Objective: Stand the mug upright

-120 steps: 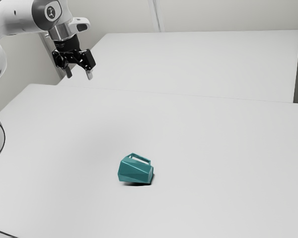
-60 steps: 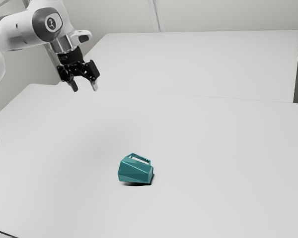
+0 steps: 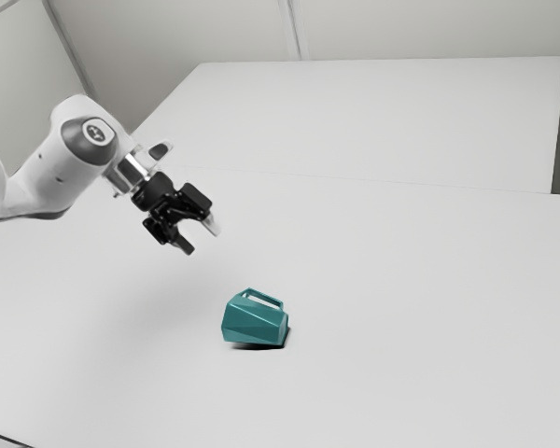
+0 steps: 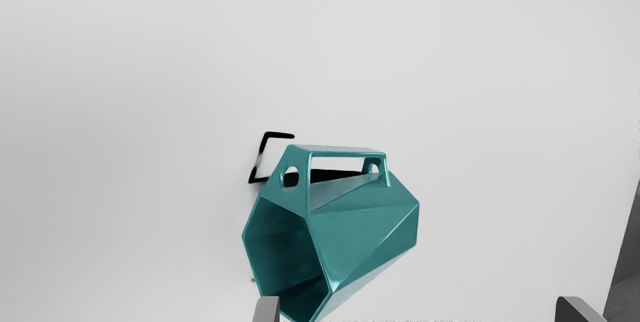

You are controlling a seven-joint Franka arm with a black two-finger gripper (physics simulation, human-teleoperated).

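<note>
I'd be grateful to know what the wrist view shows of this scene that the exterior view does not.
Wrist view: the hollow inside of the mug, and holes in the ends of its handle.
Exterior view: the white arm behind the gripper, which hovers above the table.
Both: the teal mug lying on its side, handle raised, and the gripper's fingers apart.

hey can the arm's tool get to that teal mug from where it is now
Likely yes. The tool hangs open above the table, and nothing visible stands between it and the mug, which lies on its side with its handle uppermost.
</note>
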